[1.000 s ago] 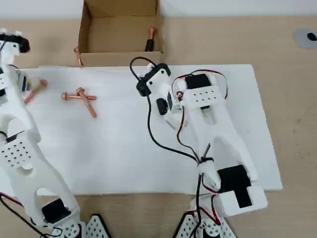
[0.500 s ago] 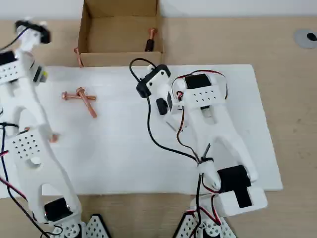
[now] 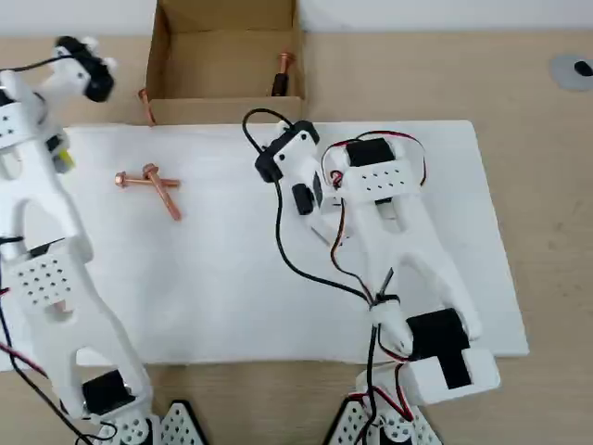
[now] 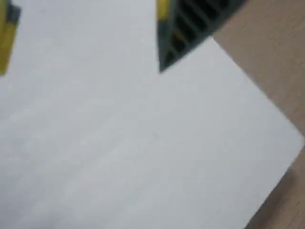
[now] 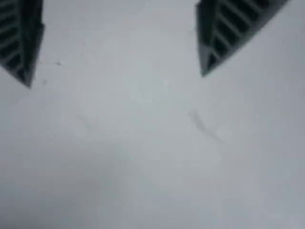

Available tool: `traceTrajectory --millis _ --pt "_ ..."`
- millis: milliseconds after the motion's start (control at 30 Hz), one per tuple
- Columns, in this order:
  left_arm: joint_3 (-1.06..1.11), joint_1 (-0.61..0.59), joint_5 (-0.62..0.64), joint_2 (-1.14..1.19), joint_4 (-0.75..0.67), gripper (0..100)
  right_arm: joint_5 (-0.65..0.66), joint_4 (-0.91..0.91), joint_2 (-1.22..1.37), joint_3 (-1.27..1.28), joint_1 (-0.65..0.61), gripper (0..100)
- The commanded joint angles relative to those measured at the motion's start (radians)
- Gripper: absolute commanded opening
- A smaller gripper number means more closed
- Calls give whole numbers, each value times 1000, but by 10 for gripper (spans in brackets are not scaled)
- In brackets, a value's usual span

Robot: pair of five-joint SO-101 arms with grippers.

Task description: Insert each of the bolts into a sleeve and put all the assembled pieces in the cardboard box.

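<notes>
Left fingers [image 4: 190, 28] spread, nothing between them, over a corner of the mat [image 3: 232, 287] where the bare table [image 3: 547, 185] begins. Right fingers [image 5: 224, 33] also apart and empty, low over the mat.

Loose bolts [image 3: 153, 181] lie in a touching heap on the mat's left part. A leaning bolt [image 3: 146, 107] rests at the outer front corner of the box [image 3: 227, 109]. One assembled piece [image 3: 281, 72] is inside the box.

Risks, as I judge them:
- Closing on the heap could nudge a neighbour and set it rolling.
- An arm swinging boxward could knock the leaning bolt away.
- A round shank may twist in a shallow grip and drop short of the box.
</notes>
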Motion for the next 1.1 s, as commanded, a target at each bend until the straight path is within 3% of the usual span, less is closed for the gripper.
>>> traceTrajectory --millis 0,200,400,467,767,967,1067 --pt "97 2 80 -87 9 222 -6 -28 1 -39 -5 267" --pt "315 107 331 -127 9 221 -6 -54 1 1 -10 267" --pt "341 173 1026 -189 8 221 -6 -54 1 5 -10 267" --pt "367 189 1188 -208 8 221 -6 -54 2 5 -10 267" --pt "623 215 1573 -206 6 221 -8 -46 2 5 -12 267" --pt "603 222 1950 -185 -57 221 -28 -46 54 1 -48 267" --pt "609 222 2068 -186 -115 221 -43 -51 82 -1 -79 267"
